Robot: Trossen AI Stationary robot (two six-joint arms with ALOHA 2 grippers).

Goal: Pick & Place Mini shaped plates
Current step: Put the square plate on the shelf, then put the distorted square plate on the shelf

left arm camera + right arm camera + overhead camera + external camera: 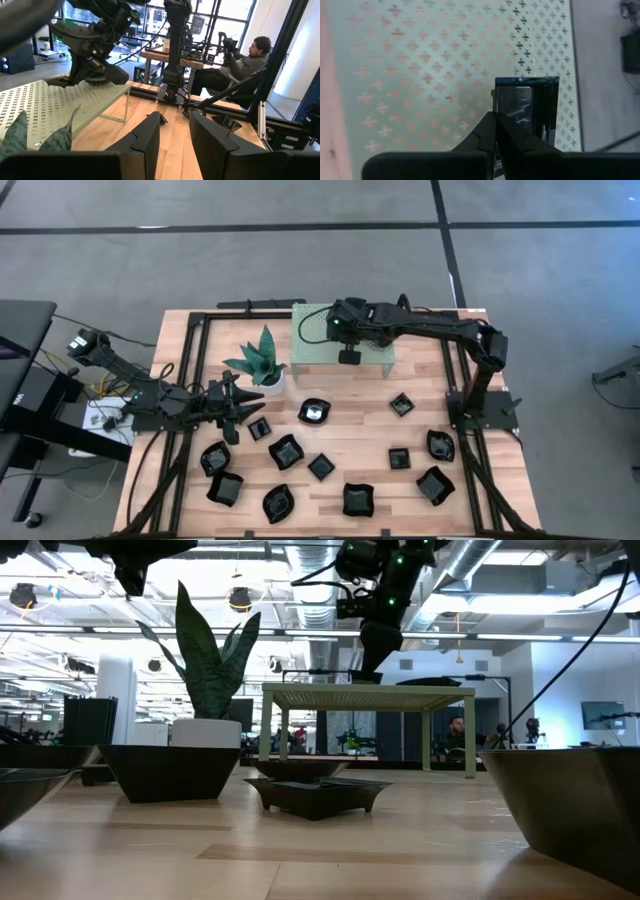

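My right gripper (348, 356) is over the green perforated shelf (318, 340), shut on a small square black plate (527, 107). The left wrist view shows this gripper and its plate (107, 76) just over the shelf top. My left gripper (240, 408) is open and touches nothing. It hovers beside the potted plant (262, 360), above the table's left half, with its open fingers (145, 140) pointing toward the table's right side. Several more black plates rest on their bases on the table, such as one (313, 412) in front of the shelf and one (259, 428) near my left gripper. My right gripper pinches the square plate between its two fingers (512, 142) by the rim on one side (512, 116). It comes from above, pointing down. The plate sits roughly level, close over the shelf top. I cannot tell whether it touches the shelf.
The plant in its white pot (270, 383) stands at the shelf's left front corner. Black plates lie scattered across the near half of the table (350, 435). A dark frame rail (452, 380) borders the table. A seated person (250, 57) is beyond the table.
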